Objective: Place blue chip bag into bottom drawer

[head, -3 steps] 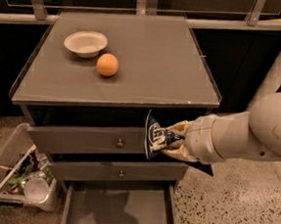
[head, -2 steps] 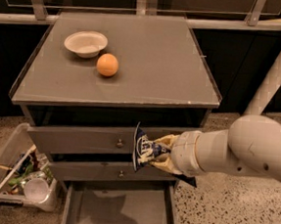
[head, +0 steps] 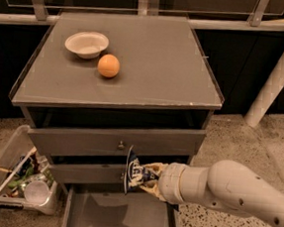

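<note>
the two-finger gripper (head: 150, 180), at the end of a thick white arm (head: 224, 190), hung in front of the middle drawer of the grey metal cabinet (head: 134, 92). its tan fingers were pinched tight on the blue chip bag (head: 134, 171), a small crinkly navy foil packet with white lettering. the bag stood on edge in the air, above the back part of the bottom drawer (head: 118, 218), a wide shallow grey tray pulled open at the cabinet's foot. it was not touching the drawer floor.

the likeliest trouble was the bag's closeness to the middle drawer's face: a straight descent could snag the foil there and twist it in the grip. let go from this height, so light a packet might drift, catch on a low side wall, or tip out towards the clear plastic bin of rubbish (head: 21, 184) just beside the drawer. the bulky wrist could also knock the drawer's right wall. the white paper bowl (head: 86, 43) and the orange (head: 109, 65) sat on top, well apart from all this.
</note>
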